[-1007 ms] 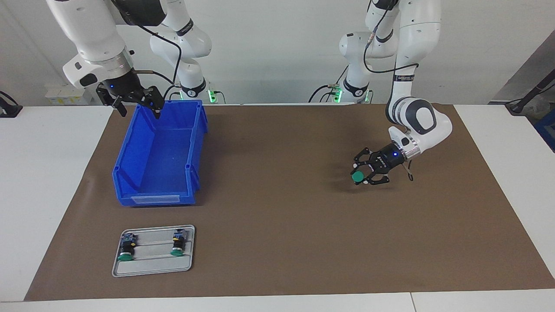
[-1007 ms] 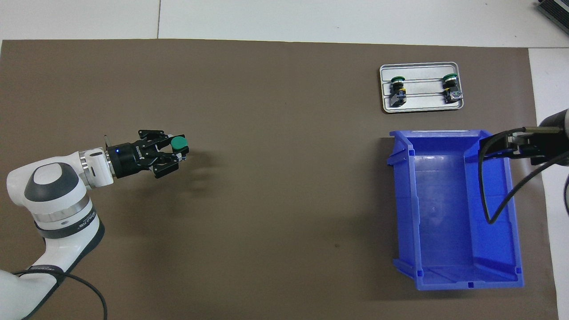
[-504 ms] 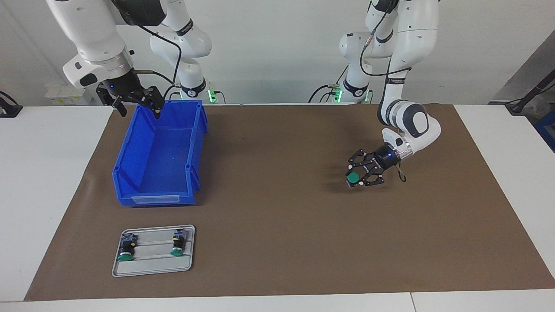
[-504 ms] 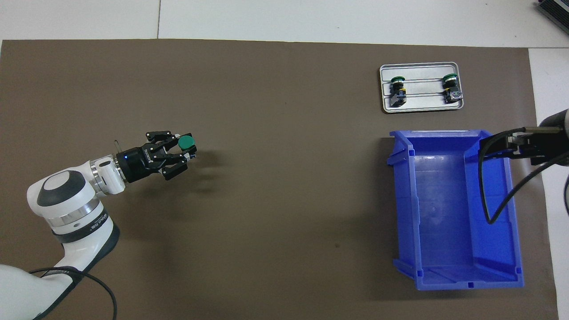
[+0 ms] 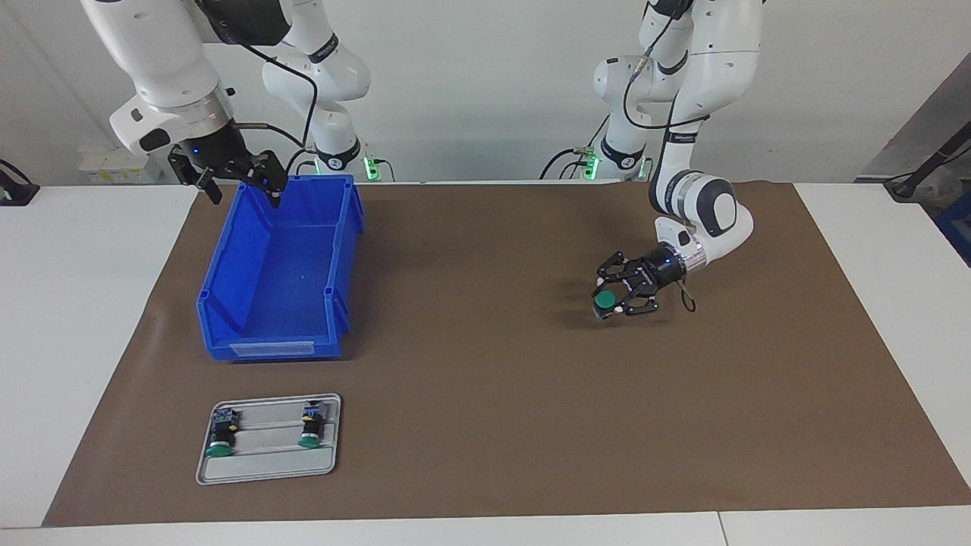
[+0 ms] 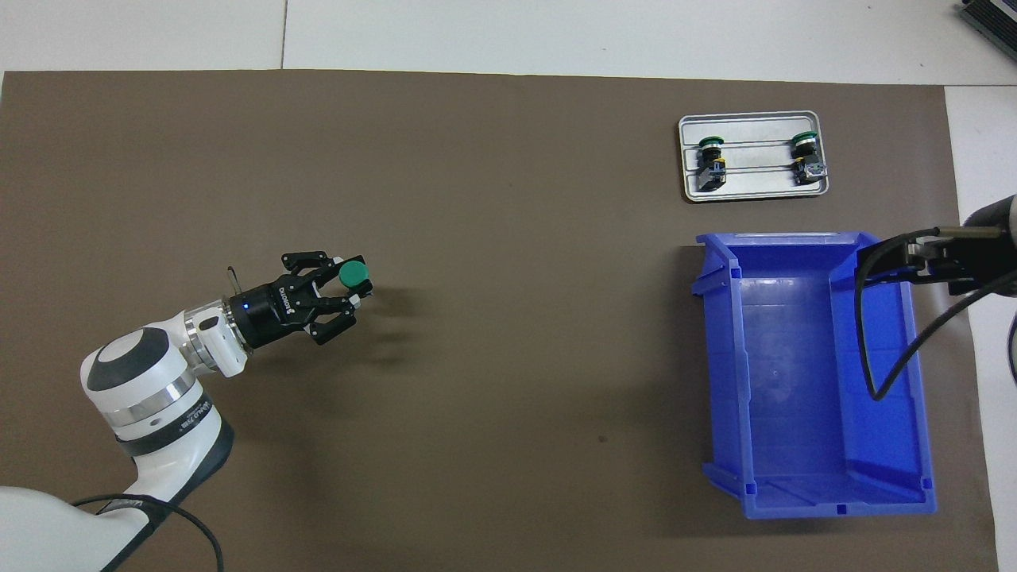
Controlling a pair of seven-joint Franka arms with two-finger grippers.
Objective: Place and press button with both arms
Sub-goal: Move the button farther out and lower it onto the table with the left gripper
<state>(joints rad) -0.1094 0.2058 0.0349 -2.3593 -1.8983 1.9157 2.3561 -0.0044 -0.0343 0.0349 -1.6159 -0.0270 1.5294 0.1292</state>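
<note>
Since the earlier frames the left gripper (image 5: pixel 616 297) has carried the green-capped push button (image 5: pixel 604 301) over the brown mat (image 5: pixel 485 364) toward the middle of the tabletop (image 5: pixel 76 303); its fingers (image 6: pixel 352 300) are clamped on the button's body, cap pointing up, above the mat. Blue open plastic bin (image 5: pixel 281 265): toward the right arm's end of the tabletop. Right gripper (image 5: pixel 239 182): waiting above the bin's end nearest the tray, fingers (image 5: pixel 274 193) spread apart and holding nothing. Grey metal tray (image 5: pixel 265 466): farther from the robots than the bin, carrying two matching green-capped buttons (image 5: pixel 220 438) side by side.
</note>
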